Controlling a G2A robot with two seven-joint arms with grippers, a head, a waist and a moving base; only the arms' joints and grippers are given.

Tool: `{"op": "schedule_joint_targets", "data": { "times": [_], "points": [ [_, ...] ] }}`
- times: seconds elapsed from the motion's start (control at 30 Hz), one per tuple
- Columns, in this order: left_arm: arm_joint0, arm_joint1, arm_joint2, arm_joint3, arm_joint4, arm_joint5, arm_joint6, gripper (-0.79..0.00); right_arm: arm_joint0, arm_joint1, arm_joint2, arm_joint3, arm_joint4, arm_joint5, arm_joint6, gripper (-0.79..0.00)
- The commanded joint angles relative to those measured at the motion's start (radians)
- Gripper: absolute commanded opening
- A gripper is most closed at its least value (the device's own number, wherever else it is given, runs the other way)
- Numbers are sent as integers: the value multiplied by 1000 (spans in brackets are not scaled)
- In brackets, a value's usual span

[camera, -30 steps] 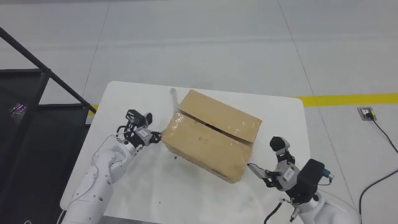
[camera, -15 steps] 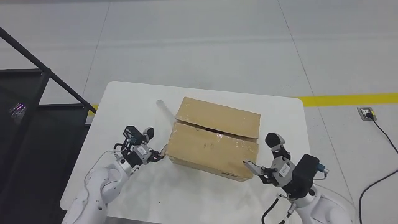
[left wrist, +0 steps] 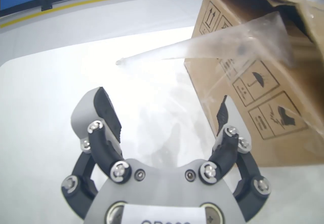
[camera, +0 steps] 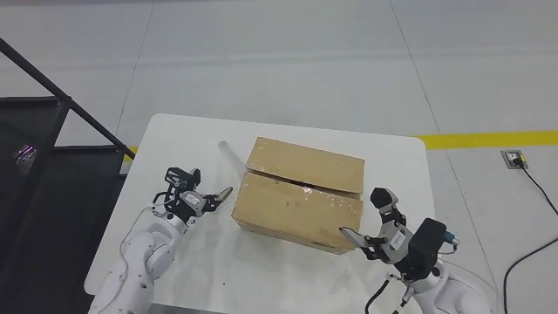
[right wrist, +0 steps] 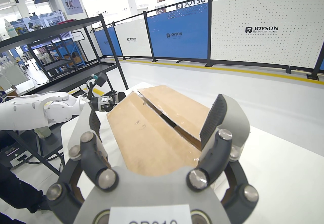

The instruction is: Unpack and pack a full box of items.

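Two grippers are flanking the box (camera: 301, 194), which is sitting near the middle of the table (camera: 174, 139), its top flaps gaping slightly along the seam. The left gripper (camera: 211, 185) is hovering just beside the box's left end, jaws spread wide and holding nothing, one finger close against the near corner edge; whether it is touching cannot be told. The right gripper (camera: 364, 216) is hanging at the near right corner, jaws likewise apart and empty. Clear tape (camera: 228, 153) is sticking out from the box's left end over the table.
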Motion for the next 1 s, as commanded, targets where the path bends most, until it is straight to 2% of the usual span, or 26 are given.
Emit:
{"op": "schedule_joint_targets", "data": {
  "times": [0.0, 0.23, 0.47, 0.7, 0.97],
  "points": [
    [-66, -18, 62, 77, 27, 39, 25, 0, -11, 1, 7, -6, -5, 6, -2, 0],
    [-225, -81, 221, 290, 100, 182, 137, 0, -77, 4, 44, -26, -5, 24, -34, 0],
    [-290, -124, 268, 423, 94, 325, 314, 0, -112, 7, 71, -29, 3, 28, -55, 0],
    [-270, -118, 232, 452, 117, 402, 473, 0, -67, 6, 52, -19, 13, 23, -20, 0],
    [-177, -86, 147, 383, 131, 464, 496, 0, 32, 4, -2, 16, 20, 1, 28, 0]
  ]
}}
